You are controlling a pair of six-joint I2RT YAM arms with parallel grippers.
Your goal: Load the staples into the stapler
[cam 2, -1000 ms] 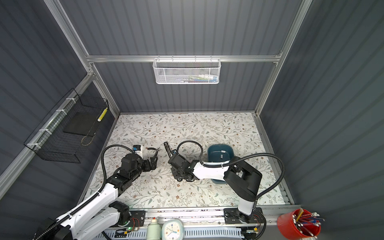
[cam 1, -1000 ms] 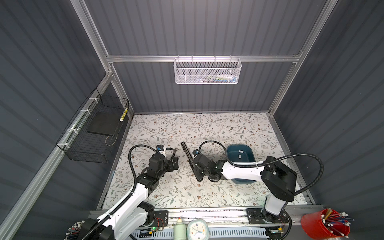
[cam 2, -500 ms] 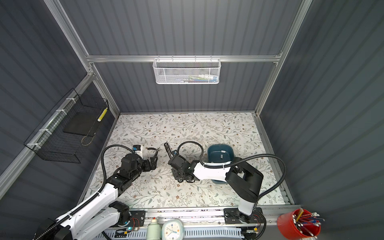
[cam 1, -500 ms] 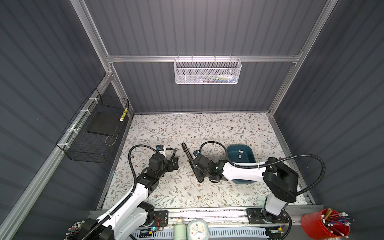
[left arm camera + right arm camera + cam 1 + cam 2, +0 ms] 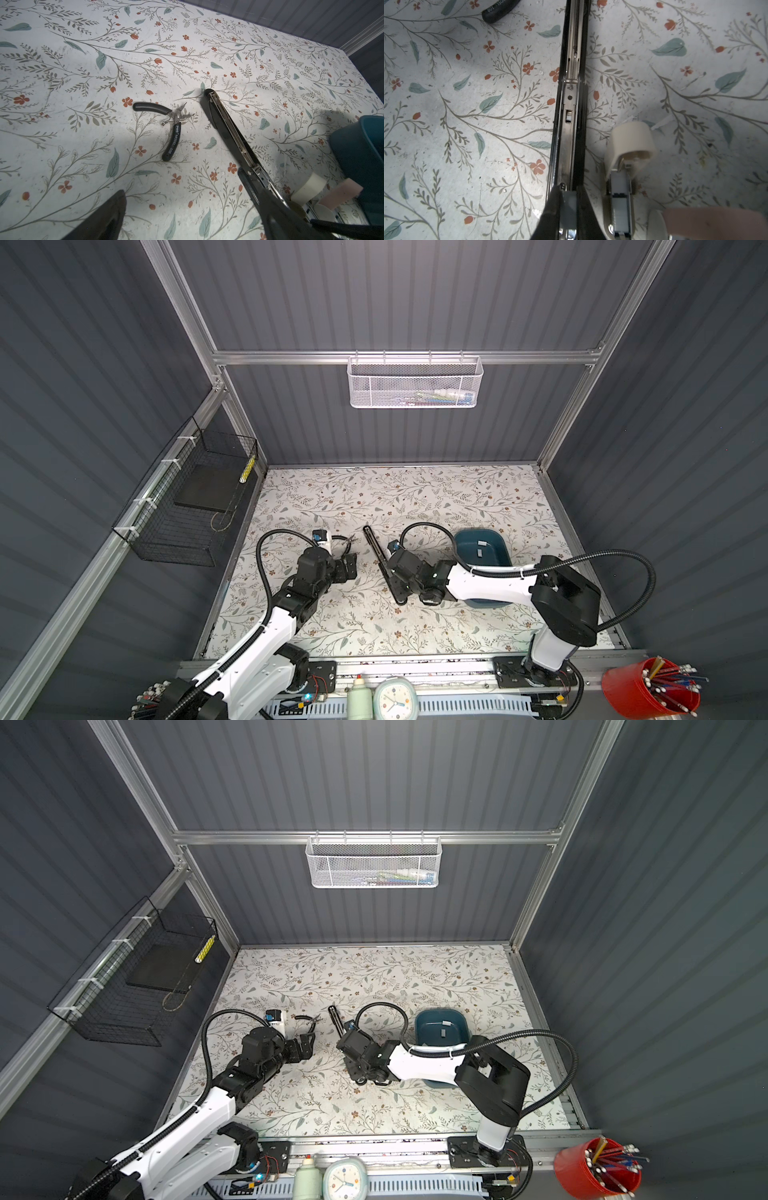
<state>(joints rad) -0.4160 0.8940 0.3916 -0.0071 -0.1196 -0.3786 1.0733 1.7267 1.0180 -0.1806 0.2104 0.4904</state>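
On the floral table [image 5: 415, 497] the black stapler [image 5: 374, 543] lies folded open and flat. Its long axis runs from about 11 o'clock to 5 o'clock in both top views. The teal bin [image 5: 505, 556] sits near it, at roughly 2 o'clock from the stapler's near end. The right gripper [image 5: 569, 193] is much the nearer claw, hanging right over the 5 o'clock half of the stapler. The left gripper [image 5: 350, 568] waits at about 9 o'clock of it, jaws spread wide and holding nothing. The right wrist view shows the right claw pinched nearly closed on what looks like a short grey staple strip [image 5: 569, 205]. The strip lies along the bare metal magazine channel [image 5: 572, 128], directly above it, though I cannot tell whether the two touch. The coming move likely depends on keeping the strip square to that channel, since a cream stapler [image 5: 620, 187] lies just beside it. Spare staples [image 5: 480, 543] lie in the bin.
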